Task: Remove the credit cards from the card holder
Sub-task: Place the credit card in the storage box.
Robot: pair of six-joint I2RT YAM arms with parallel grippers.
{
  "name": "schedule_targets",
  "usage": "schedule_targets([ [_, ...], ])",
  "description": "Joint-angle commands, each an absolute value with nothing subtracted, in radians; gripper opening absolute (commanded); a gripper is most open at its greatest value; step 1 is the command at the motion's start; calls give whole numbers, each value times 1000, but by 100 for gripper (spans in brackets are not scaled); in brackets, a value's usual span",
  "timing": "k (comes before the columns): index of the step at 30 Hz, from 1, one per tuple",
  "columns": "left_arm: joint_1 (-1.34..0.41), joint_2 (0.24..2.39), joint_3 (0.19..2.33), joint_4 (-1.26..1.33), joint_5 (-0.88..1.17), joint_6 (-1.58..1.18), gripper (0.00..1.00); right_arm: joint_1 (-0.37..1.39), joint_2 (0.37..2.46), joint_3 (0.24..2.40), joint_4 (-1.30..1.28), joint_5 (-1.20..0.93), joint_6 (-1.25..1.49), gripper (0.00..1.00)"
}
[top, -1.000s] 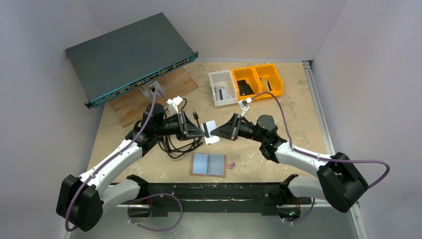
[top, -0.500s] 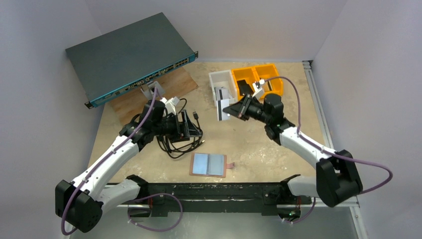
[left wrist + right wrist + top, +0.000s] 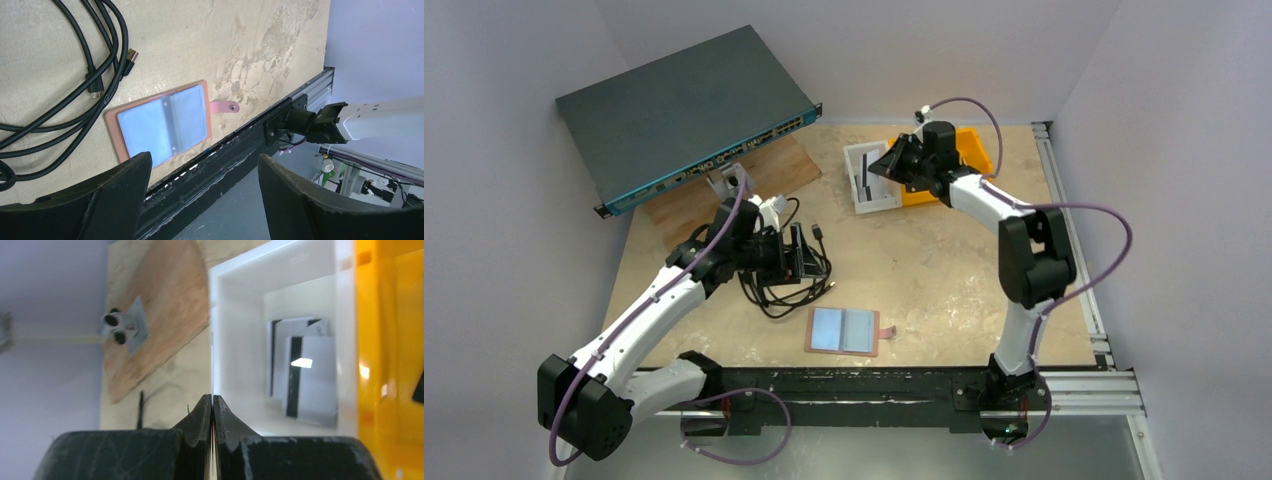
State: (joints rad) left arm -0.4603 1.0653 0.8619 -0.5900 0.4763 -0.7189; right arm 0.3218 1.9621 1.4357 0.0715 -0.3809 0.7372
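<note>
The right fingers (image 3: 212, 407) are pinching a thin pale plastic credit card (image 3: 212, 367) edge-on, having carried it from mid-bench to the far white plastic bin (image 3: 861, 190), where three cards (image 3: 302, 375) are already lying. The left fingers (image 3: 200, 192), having just released it, are standing wide open and empty above the one open reddish-brown leather card holder (image 3: 842, 331) near the bench's front edge, its clear pockets now looking emptied.

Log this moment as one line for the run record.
left gripper: open, empty | right gripper: shut on credit card, over white bin | card holder: open on table
</note>
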Motion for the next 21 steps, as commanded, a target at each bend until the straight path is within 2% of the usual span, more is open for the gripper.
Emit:
schedule_targets([
  [1, -457, 1069, 905, -591, 490, -679, 77, 319, 2075, 1611, -70, -322, 669, 0],
  [8, -457, 1068, 897, -601, 498, -667, 78, 316, 2168, 1731, -152, -252, 638, 0],
  [16, -475, 1094, 899, -602, 487, -668, 79, 316, 2185, 1786, -206, -270, 633, 37],
  [21, -546, 1128, 909, -613, 417, -672, 79, 317, 2118, 1773, -252, -243, 630, 44],
])
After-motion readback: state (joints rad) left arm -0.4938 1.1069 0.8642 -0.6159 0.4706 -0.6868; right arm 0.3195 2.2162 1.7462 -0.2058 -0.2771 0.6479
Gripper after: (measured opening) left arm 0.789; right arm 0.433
